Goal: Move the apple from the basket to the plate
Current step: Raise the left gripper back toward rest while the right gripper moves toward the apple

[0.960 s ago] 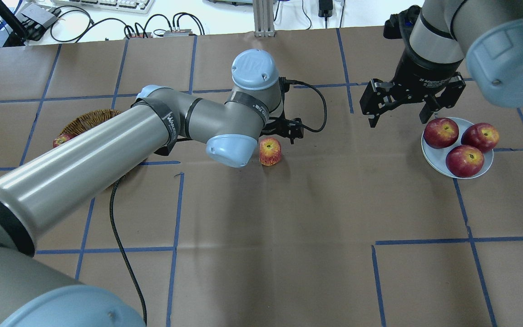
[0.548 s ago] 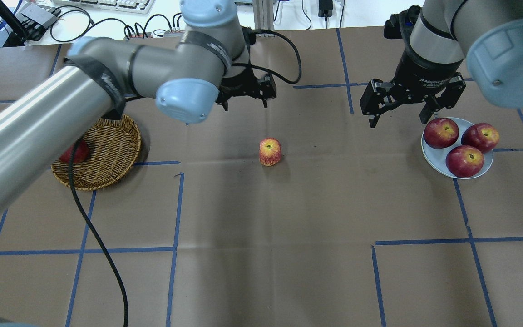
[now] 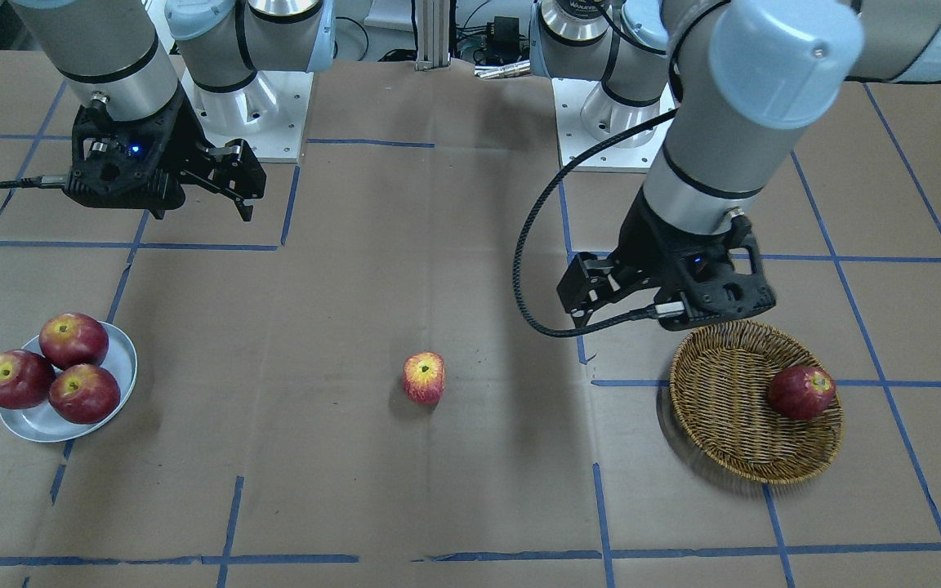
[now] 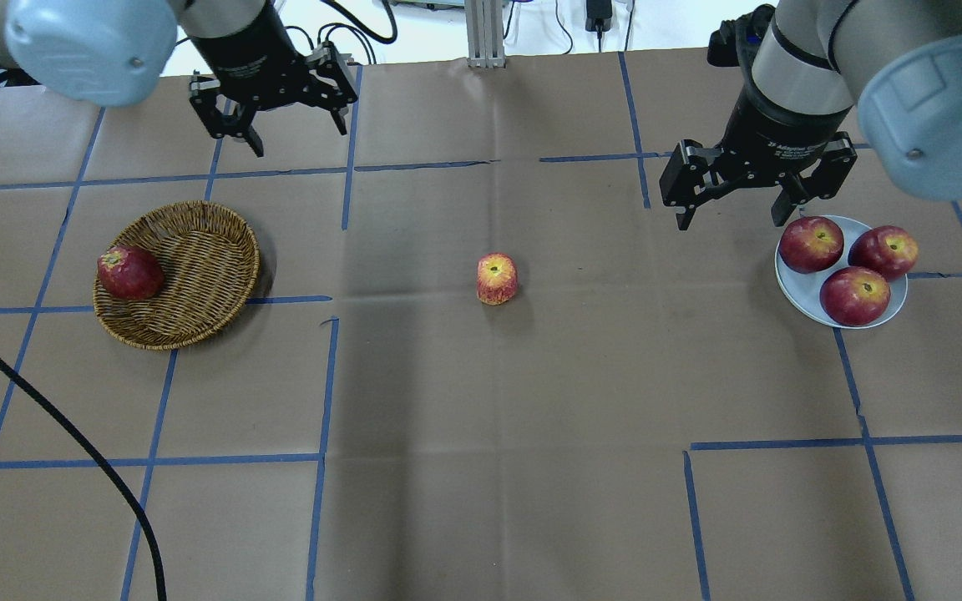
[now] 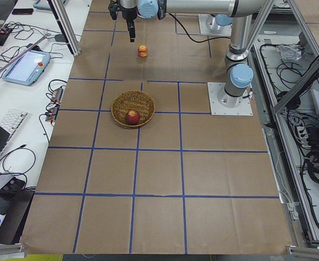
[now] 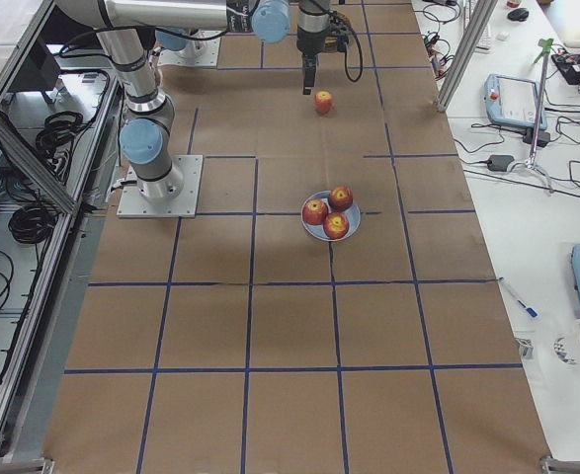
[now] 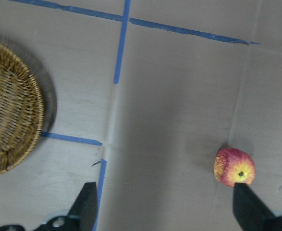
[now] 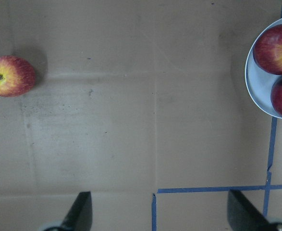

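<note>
Okay, the streaked apple (image 4: 497, 279), light red with yellow-orange streaks, sits on the table (image 4: 481, 467) about midway between its left and right ends. Its yellowish stem hollow faces up. Nothing touches it, and it is well apart from both the basket and the plate.

The wicker basket (image 4: 197, 250) is toward the table's left end. One dark red apple (image 4: 129, 272) lies inside it against the wall nearest that end. The pale plate (image 4: 797, 292) is toward the right end and carries three dark red apples (image 4: 854, 295), packed together and touching.

The left hand (image 4: 298, 140) hangs high above the table near the basket. Its fingers are spread wide with nothing between them. In its wrist view the basket's rim shows at the left and the streaked apple at lower right, just inside one fingertip.

The right hand (image 4: 731, 224) hovers above the table beside the plate, on the side toward the streaked apple. It is also spread wide and empty, clear of the fruit below. Its wrist view has the streaked apple at the far left and the plate's edge at the right.

Blue tape lines (image 4: 322, 376) grid the brown table cover. A black cable (image 4: 72, 434) trails across the near left corner.
</note>
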Available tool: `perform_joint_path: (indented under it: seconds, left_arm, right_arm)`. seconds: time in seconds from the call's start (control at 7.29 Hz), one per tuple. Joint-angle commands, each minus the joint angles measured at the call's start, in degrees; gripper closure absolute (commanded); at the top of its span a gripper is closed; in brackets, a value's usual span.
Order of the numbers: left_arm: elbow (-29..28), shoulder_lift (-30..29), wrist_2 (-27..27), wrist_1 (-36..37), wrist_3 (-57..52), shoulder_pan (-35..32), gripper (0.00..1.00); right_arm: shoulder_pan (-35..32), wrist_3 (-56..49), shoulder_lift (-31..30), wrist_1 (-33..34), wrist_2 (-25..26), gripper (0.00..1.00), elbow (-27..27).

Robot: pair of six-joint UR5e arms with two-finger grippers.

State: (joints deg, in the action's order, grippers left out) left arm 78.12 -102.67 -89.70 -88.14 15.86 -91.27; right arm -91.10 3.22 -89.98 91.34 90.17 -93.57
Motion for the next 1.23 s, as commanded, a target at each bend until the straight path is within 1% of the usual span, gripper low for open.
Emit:
perform_joint_path:
  seconds: [0.0, 0.14, 0.41, 0.55, 0.69, 0.82, 1.1]
  left_arm:
    - [0.5, 3.7, -8.2, -3.4, -3.2, 1.6, 0.01]
    - [0.5, 5.3, -7.9, -3.5, -6.4, 1.5, 0.01]
    - [2.2, 6.9, -7.7, -6.2, -6.0, 1.4, 0.01]
    - [2.0, 7.0, -6.5, -6.3, -6.0, 1.5, 0.01]
    - [1.9, 7.0, -3.4, -6.3, -6.2, 1.5, 0.01]
    - [1.9, 7.0, -3.1, -6.3, -6.1, 1.5, 0.01]
    - [2.1, 7.0, -3.0, -6.3, -6.1, 1.5, 0.01]
  right_arm:
    - [-4.5, 4.4, 1.3, 4.2, 0.7, 0.00, 0.6]
    - [-7.4, 6.8, 3.1, 5.4, 0.7, 0.00, 1.3]
    - [-13.3, 15.2, 9.1, 7.8, 0.7, 0.00, 4.8]
    - [-16.4, 18.9, 12.6, 10.7, 0.8, 0.00, 6.4]
    - [-18.9, 21.6, 16.6, 15.7, 0.9, 0.00, 6.5]
    - [-20.3, 24.2, 20.4, 20.3, 0.9, 0.00, 6.3]
    - [-21.8, 26.2, 26.0, 26.6, 0.8, 0.00, 5.9]
